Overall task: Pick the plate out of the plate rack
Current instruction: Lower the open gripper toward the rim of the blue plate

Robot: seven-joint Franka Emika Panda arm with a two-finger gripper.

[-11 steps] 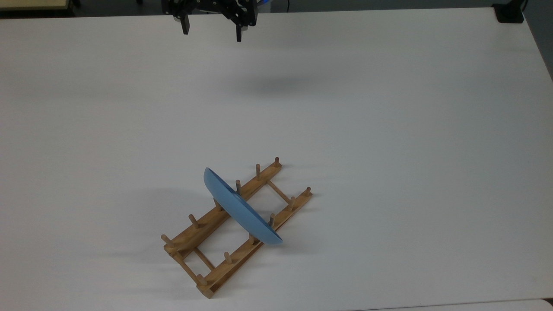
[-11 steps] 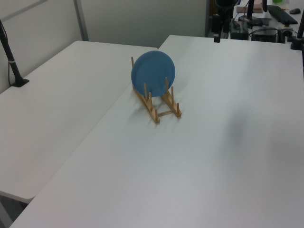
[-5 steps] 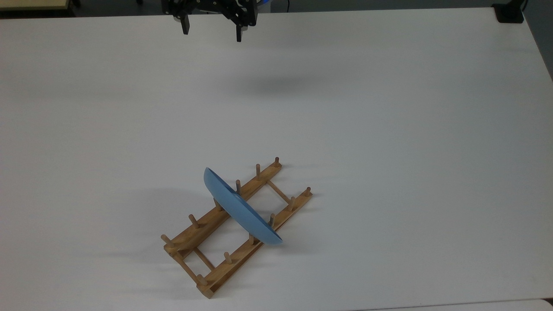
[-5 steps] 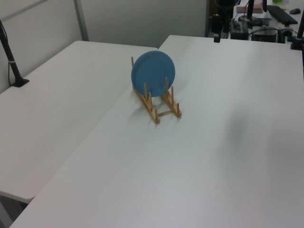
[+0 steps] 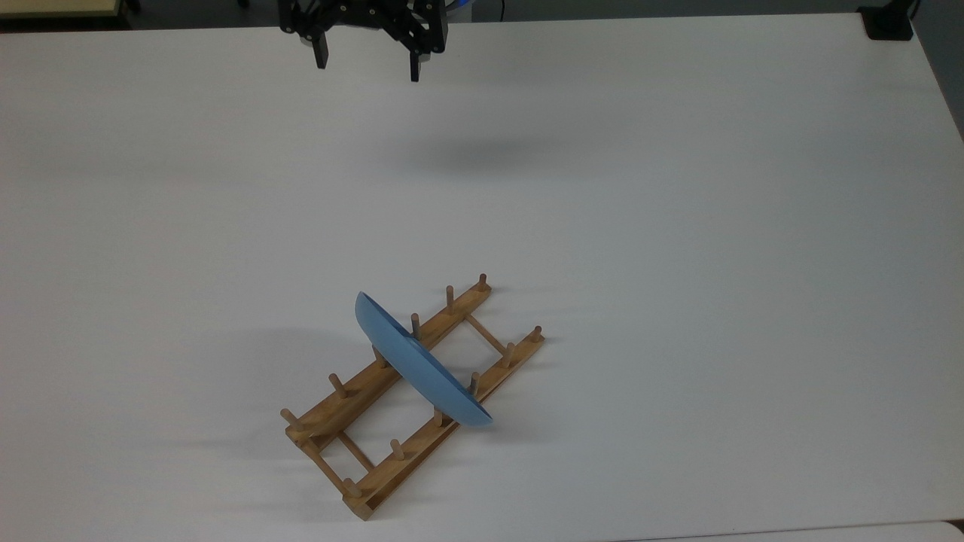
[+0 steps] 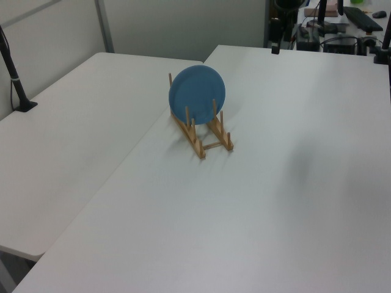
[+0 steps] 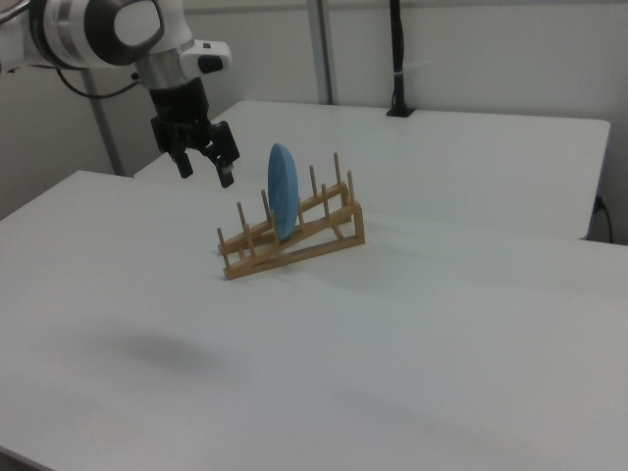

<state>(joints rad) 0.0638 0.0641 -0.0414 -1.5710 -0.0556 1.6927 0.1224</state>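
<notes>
A: Starting with the top view, what is sitting on the table (image 5: 678, 226)?

B: A smooth, matte white top is carrying a rack (image 5: 413, 394) of light-brown wood: two rails, thin crossbars, round upright pegs. It is lying at a slant. The plate (image 5: 419, 363), plain light blue and shallow, is standing on edge across both rails near the middle, showing as a thin curved sliver.

A: And the gripper (image 5: 367, 66)?

B: Black and angular, it is hanging over the table's far edge, well apart from the rack. Its fingers are spread wide with nothing between them.

A: The left view?

B: The plate (image 6: 197, 91) is showing its round face, leaning among the pegs, with the rack (image 6: 202, 130) stretching toward the camera. The gripper (image 6: 276, 46) is a small dark shape at the back; its fingers cannot be made out there.

A: The right view?

B: The rack (image 7: 291, 236) is rising like a ramp toward the right view's right, and the plate (image 7: 283, 192) is standing edge-on in it. The gripper (image 7: 204, 168) is hanging on the glossy white arm (image 7: 118, 29), to the plate's left in the right view, fingers parted and pointing down, touching nothing.
</notes>
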